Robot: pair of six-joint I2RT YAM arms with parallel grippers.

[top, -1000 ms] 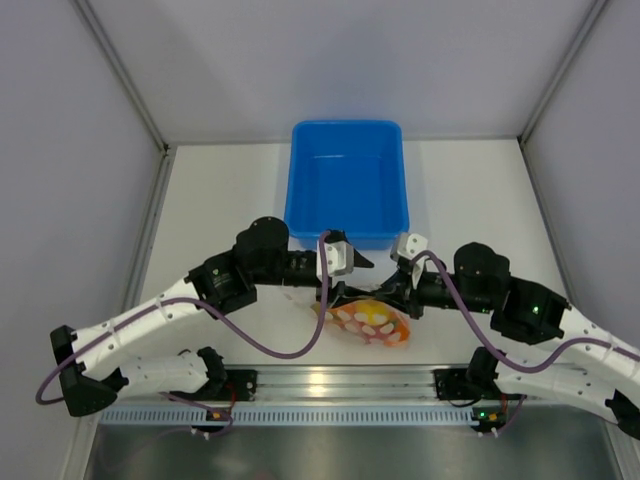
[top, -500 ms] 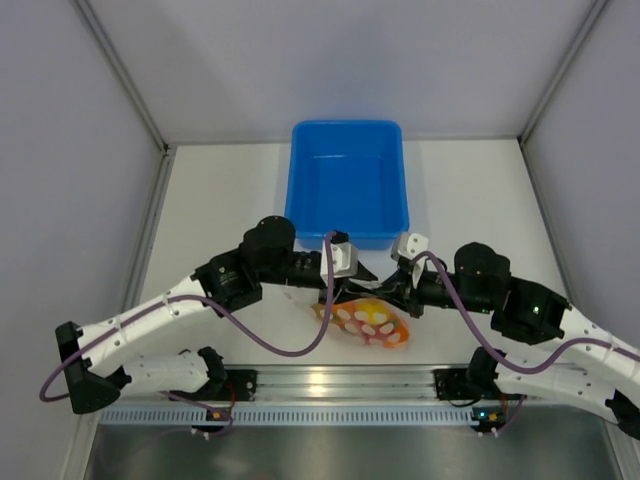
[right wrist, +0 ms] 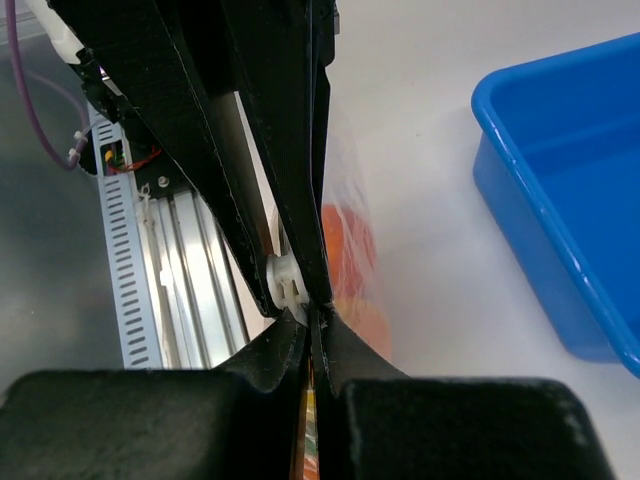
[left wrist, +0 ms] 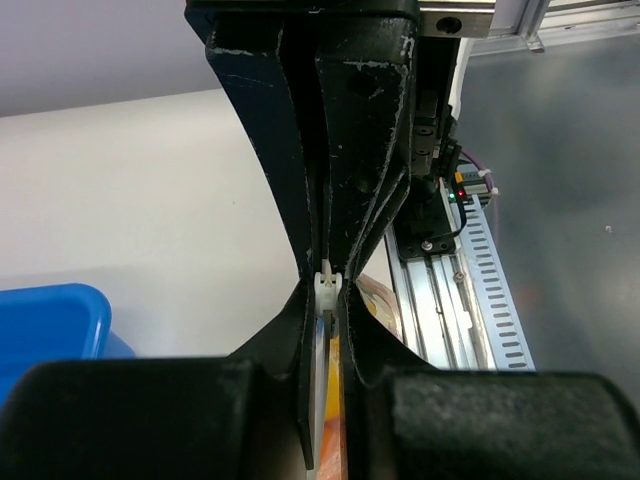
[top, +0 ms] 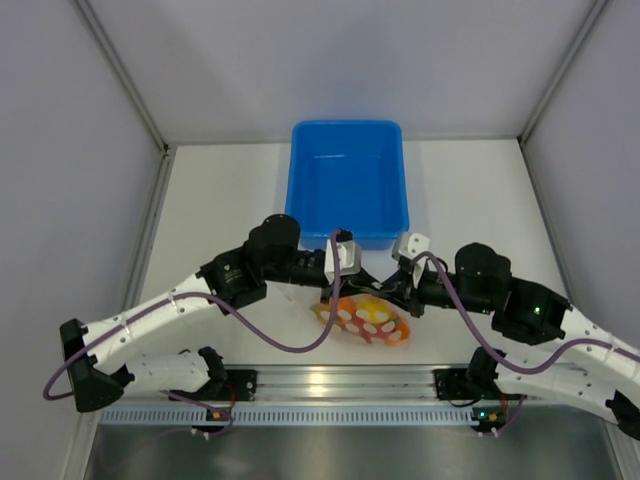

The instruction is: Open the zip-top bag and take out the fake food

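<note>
The zip-top bag [top: 366,320], clear with white dots, hangs above the table just in front of the blue tub. Orange and yellow fake food [top: 377,324] shows through it. Both grippers meet at the bag's raised top edge. My left gripper [top: 358,284] is shut there, and the left wrist view shows its tips [left wrist: 328,300] pinching the white zip slider [left wrist: 328,284] with the bag's edge between them. My right gripper [top: 387,292] faces it, shut on the bag's top edge [right wrist: 312,322] right beside the slider [right wrist: 285,282]. Orange food [right wrist: 346,250] hangs below in the clear plastic.
The blue tub [top: 347,238] stands behind the bag with nothing in it; its corner shows in the right wrist view [right wrist: 560,200]. The aluminium rail [top: 330,381] with the arm bases runs along the table's near edge. White walls enclose the table on three sides.
My left gripper has stayed at the bag's top edge and its jaws have closed on the slider. The right gripper has stayed shut in place.
</note>
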